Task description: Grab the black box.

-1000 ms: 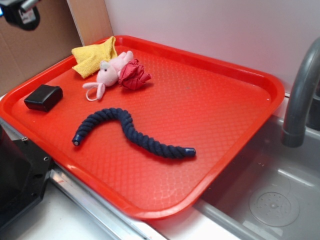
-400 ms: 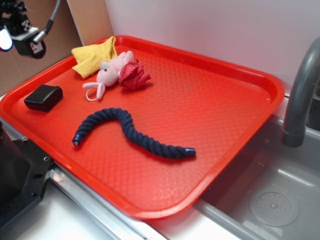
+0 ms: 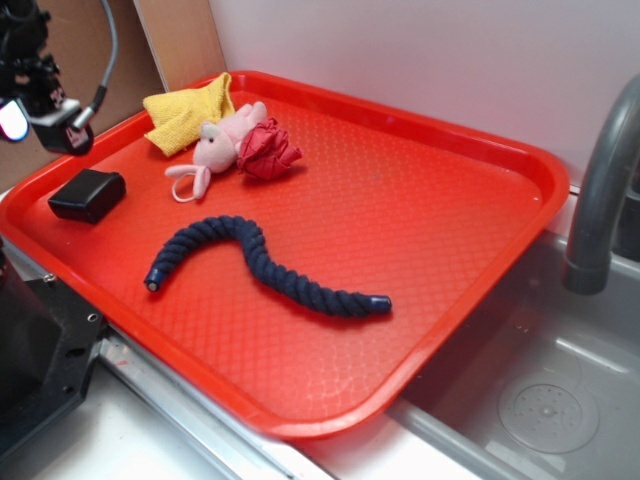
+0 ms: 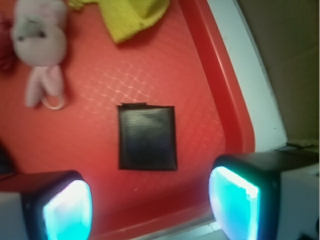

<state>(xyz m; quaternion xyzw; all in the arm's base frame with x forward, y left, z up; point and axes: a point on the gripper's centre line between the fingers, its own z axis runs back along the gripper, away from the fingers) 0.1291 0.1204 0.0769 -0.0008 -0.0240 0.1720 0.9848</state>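
The black box (image 3: 87, 194) lies flat near the left corner of the red tray (image 3: 420, 250). In the wrist view the black box (image 4: 147, 136) sits just ahead of my jaws, centred between them. My gripper (image 3: 45, 118) hangs above and slightly left of the box, at the top left of the exterior view. Its jaws stand wide open and empty, and the glowing cyan pads (image 4: 67, 211) frame the wrist view (image 4: 150, 210) over the tray's rim.
A dark navy rope (image 3: 262, 262) lies mid-tray. A pink plush toy (image 3: 218, 148), a red cloth (image 3: 268, 150) and a yellow cloth (image 3: 186, 114) sit at the back left. A large black machine (image 3: 35, 350) stands at the front left. A sink with a grey faucet (image 3: 600, 200) is at the right.
My gripper has come down and slightly right from the top left corner toward the black box. Nothing on the tray has moved.
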